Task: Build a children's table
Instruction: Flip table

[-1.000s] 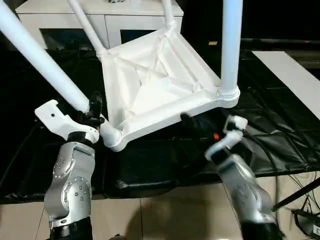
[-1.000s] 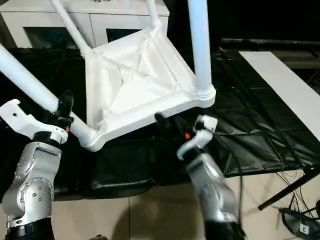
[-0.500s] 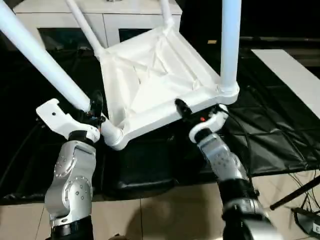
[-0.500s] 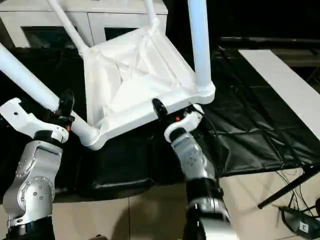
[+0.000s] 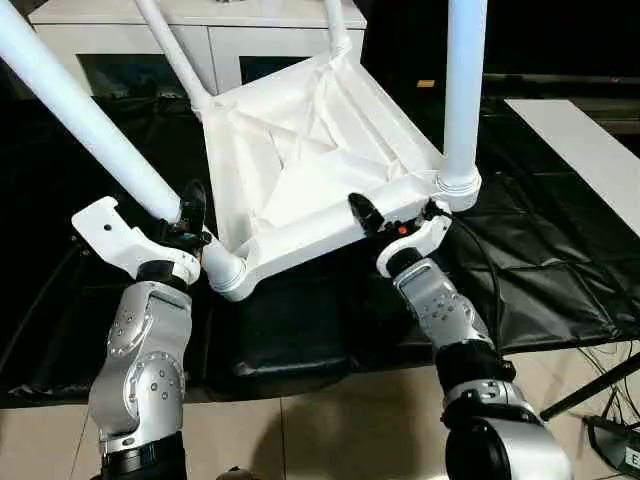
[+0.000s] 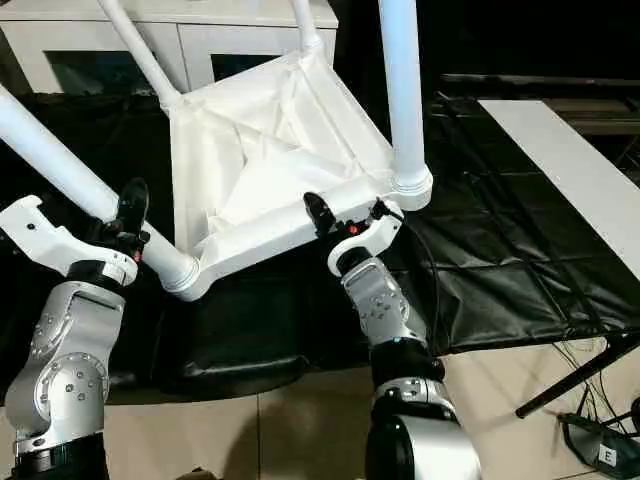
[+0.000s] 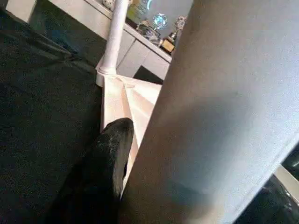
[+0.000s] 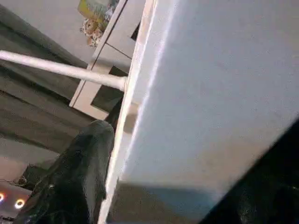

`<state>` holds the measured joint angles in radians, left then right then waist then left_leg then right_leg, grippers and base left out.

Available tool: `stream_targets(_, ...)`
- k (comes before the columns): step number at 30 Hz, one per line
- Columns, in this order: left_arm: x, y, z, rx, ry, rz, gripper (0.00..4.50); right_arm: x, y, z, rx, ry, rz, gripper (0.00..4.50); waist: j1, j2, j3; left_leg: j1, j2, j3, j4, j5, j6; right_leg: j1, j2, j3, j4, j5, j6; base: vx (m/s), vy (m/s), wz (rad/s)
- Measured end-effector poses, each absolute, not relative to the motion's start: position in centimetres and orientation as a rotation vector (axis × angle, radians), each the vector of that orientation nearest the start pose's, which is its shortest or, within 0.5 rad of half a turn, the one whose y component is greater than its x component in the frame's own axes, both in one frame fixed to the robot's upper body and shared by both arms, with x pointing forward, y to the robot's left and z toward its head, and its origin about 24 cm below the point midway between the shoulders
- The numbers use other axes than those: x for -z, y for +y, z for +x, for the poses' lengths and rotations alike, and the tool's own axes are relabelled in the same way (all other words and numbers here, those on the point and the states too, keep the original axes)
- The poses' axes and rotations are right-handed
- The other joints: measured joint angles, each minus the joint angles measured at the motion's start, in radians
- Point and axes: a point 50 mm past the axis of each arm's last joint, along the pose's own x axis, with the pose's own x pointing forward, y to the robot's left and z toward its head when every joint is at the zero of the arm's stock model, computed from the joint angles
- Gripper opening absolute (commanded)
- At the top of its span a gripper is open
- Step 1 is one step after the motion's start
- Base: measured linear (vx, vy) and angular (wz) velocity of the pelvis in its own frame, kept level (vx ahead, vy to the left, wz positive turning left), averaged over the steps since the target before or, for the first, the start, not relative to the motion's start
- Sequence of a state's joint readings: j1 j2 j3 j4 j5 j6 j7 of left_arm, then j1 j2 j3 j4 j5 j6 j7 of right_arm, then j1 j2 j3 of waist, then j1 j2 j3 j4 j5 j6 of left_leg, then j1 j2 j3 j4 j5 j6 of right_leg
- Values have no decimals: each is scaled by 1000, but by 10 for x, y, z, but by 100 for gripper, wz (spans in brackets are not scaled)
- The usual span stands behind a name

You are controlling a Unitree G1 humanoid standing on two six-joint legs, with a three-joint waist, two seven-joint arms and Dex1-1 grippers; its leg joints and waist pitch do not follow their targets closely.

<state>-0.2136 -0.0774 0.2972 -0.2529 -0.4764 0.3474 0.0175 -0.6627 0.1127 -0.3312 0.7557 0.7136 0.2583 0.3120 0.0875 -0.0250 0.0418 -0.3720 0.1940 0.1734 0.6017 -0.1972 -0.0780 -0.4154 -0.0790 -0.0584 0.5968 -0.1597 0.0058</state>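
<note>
Over the black mat [image 5: 540, 270], the tabletop [image 5: 300, 165] lies upside down and tipped, its ribbed underside facing up, with four white legs [image 5: 462, 90] standing out of the corner sockets. From the head views, the left gripper [image 5: 190, 222] sits at the near left corner, its fingers around the leg [image 5: 85, 115] that slants up and away to the left. The right gripper [image 5: 392, 215] is at the tabletop's near edge, one black finger [image 5: 360, 212] over the top of the rim, just beside the near right leg.

Up close, the left wrist view shows one dark finger [image 7: 100, 175] pressed against the thick leg [image 7: 219, 116] — a pinch on it. The right wrist view shows a dark finger [image 8: 77, 179] lying along the white rim [image 8: 210, 93], touching it, but I cannot tell if the other finger has closed on the rim.

Behind the table stands a white cabinet [image 5: 200, 30]. A pale board [image 5: 590, 150] lies at the right, well apart — black mat lies open between them.
</note>
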Motion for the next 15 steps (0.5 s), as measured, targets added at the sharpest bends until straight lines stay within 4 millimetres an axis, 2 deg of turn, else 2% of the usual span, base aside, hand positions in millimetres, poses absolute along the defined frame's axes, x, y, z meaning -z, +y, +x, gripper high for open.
stream_targets(3, -118, 179, 279, -52, -147, -554, 229, -50, -90, 355, -332, 228, 1011, 289, 0, 0, 0, 0, 0, 0, 0, 0, 0, 0, 0, 0, 0, 0, 0, 0, 0, 0)
stream_targets(6, -119, 179, 278, -52, -146, -554, 229, -51, -89, 356, -340, 219, 1010, 279, 0, 0, 0, 0, 0, 0, 0, 0, 0, 0, 0, 0, 0, 0, 0, 0, 0, 0)
stream_targets(8, -118, 179, 278, -51, -144, -553, 229, -51, -89, 356, -339, 217, 1011, 248, -1, 0, 0, 0, 0, 0, 0, 0, 0, 0, 0, 0, 0, 0, 0, 0, 0, 0)
stream_targets(13, -118, 178, 278, -49, -140, -554, 229, -51, -90, 357, -333, 211, 1027, 233, -1, 0, 0, 1, 0, 0, 0, 0, 0, 0, 0, 1, 0, 0, 0, 0, 0, 0)
stream_targets(14, -118, 178, 278, -49, -137, -555, 285, -51, -90, 357, -332, 208, 1027, 230, -1, 0, 0, 1, 0, 1, 0, 0, 0, 0, 0, 1, 0, 0, 0, 0, 0, 0)
stream_targets(15, -118, 178, 278, -56, -134, -553, 299, -51, -90, 358, -331, 206, 1027, 229, -1, 0, 0, 1, 0, 1, 0, 0, 0, 0, 0, 1, 0, 0, 0, 0, 0, 0)
